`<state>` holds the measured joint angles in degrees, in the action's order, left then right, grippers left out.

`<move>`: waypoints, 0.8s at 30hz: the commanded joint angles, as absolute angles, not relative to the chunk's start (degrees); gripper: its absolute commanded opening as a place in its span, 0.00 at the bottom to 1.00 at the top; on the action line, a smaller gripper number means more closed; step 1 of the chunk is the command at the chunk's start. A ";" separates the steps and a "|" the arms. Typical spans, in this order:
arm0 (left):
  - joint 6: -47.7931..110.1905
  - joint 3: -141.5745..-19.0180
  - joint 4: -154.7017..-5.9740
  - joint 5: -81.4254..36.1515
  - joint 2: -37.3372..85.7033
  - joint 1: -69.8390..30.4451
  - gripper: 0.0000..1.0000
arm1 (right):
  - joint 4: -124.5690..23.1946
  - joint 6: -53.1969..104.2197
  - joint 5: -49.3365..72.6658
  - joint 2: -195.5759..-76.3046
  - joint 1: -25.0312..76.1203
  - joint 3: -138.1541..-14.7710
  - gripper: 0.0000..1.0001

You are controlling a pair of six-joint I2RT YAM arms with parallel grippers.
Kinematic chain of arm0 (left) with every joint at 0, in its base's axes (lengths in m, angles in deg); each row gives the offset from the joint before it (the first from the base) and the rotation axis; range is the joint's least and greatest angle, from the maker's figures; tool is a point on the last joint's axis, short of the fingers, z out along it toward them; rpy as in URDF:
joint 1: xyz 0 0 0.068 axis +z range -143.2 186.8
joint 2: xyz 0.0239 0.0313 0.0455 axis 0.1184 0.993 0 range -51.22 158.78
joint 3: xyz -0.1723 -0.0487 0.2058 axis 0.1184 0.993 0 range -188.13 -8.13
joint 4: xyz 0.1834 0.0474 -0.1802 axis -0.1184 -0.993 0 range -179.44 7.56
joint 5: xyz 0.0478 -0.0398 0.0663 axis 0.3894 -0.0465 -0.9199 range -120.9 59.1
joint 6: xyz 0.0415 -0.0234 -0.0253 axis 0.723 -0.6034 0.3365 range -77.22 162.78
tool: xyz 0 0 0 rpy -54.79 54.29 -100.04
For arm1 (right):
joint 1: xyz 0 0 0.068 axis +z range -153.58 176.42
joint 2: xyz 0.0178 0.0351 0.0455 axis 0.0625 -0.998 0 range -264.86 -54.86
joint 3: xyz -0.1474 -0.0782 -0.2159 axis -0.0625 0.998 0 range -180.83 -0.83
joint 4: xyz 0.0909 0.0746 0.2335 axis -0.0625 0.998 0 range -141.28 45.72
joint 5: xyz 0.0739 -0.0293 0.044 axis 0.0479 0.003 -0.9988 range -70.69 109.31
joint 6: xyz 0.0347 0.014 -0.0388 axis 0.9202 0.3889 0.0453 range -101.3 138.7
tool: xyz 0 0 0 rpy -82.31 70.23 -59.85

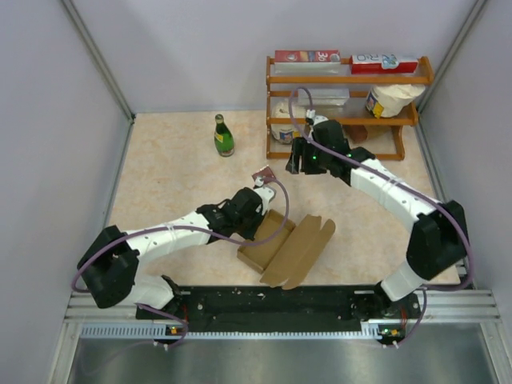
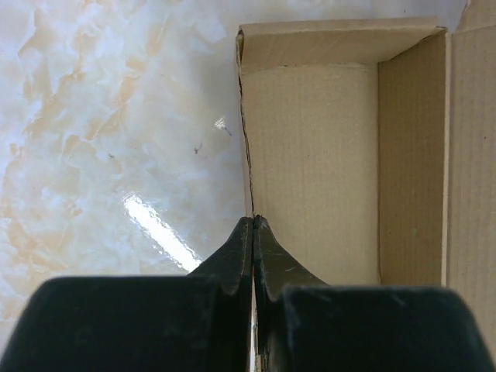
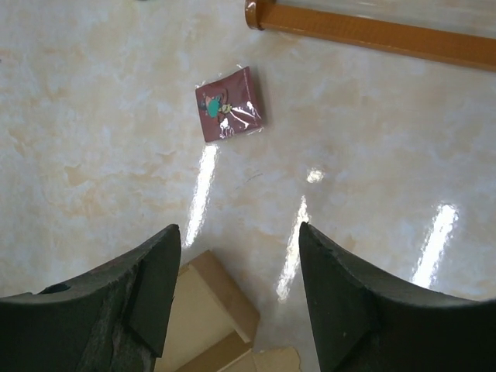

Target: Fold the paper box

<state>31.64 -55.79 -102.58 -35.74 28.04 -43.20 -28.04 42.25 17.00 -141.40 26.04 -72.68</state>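
The pale marbled table (image 1: 176,176) carries a wooden shelf rack (image 1: 344,120) at its far right. The plain brown cardboard paper box (image 1: 292,248) lies near the front centre, just ahead of the arm bases. It is half formed: a shallow tray with raised walls on its left, and a flat flap spread to its right. Its long axis runs on a diagonal, from near-left to far-right.

The left arm is the nearer one. It reaches low across the table from the left, and the left gripper (image 2: 253,221) is pinched tight on the tray's thin left wall, whose edge runs straight into the closed jaws. The right arm arches in from the right with its wrist bent down. The right gripper (image 3: 239,229) hangs above bare table with its jaws spread and nothing between them — the box lies on its near side, toward the bases, with only a corner showing under the fingers in the wrist view. Any fold of the loose flap probably falls to this arm, which would have to come nearer and lower.

A small dark-red square card (image 3: 230,115) lies beyond it, apart from the box.
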 commanded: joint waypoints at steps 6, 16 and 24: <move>25.64 -52.60 -96.15 -36.52 27.26 -40.92 0.00 | -29.83 39.53 4.91 -157.94 23.23 -85.55 0.64; 26.17 -50.58 -95.98 -38.11 25.77 -39.78 0.00 | -37.13 38.56 -13.91 -170.42 19.18 -90.38 0.65; 26.43 -50.14 -96.06 -37.93 25.15 -39.52 0.00 | -37.22 38.21 -14.97 -177.28 19.09 -93.37 0.64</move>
